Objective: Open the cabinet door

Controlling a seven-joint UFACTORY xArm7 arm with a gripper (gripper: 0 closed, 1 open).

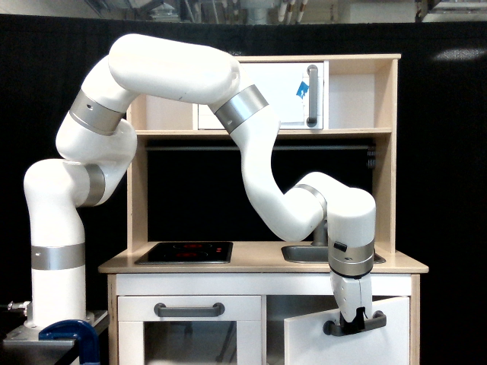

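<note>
The gripper (352, 325) has its fingers clamped on the grey bar handle (354, 325) of the cabinet door (346, 346), at 5 o'clock in the play kitchen. The door stands ajar (dark gap at its left edge); widening it calls for more outward pull.

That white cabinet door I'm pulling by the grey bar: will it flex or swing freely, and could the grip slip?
The cabinet door looks like a rigid flat panel, so it will likely swing as one piece without bending. It already stands ajar, suggesting little resistance. The gripper clamps a smooth handle that now sits tilted, so it could slide along it.
</note>
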